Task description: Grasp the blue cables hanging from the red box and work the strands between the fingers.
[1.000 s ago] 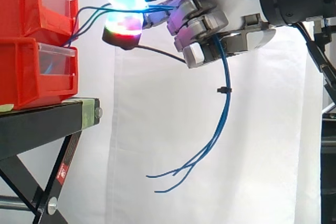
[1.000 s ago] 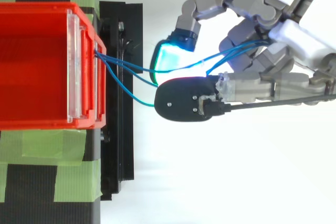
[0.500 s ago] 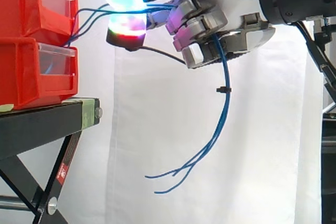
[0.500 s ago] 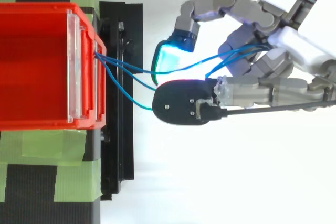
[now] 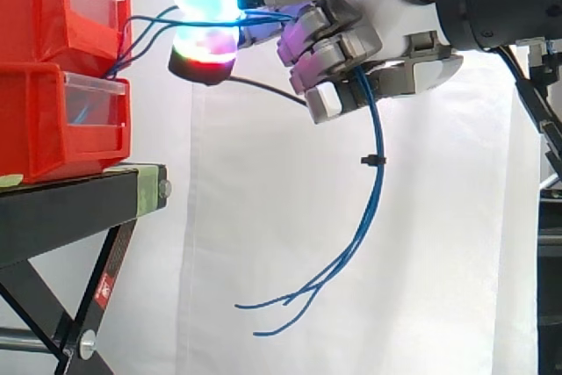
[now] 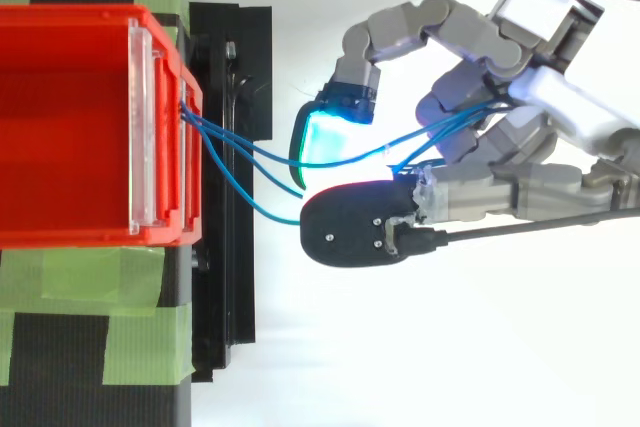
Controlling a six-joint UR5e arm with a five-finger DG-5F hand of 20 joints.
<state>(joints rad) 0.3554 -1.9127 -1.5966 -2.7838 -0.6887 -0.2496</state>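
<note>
Where the hand curls, blue cables run between its fingers.

White curtain as backdrop, hanging in long vertical folds, brightly and evenly lit, no hard shadows. Black bench at left of side view, top level. Green tape in strips across bench top, seen from above; green also on front edge in side view. Slanted black legs beneath, crossing low down; red label on one leg, silver bolt near crossing. Dark metal frame at right edge. From above, ground beside bench plain white.
</note>
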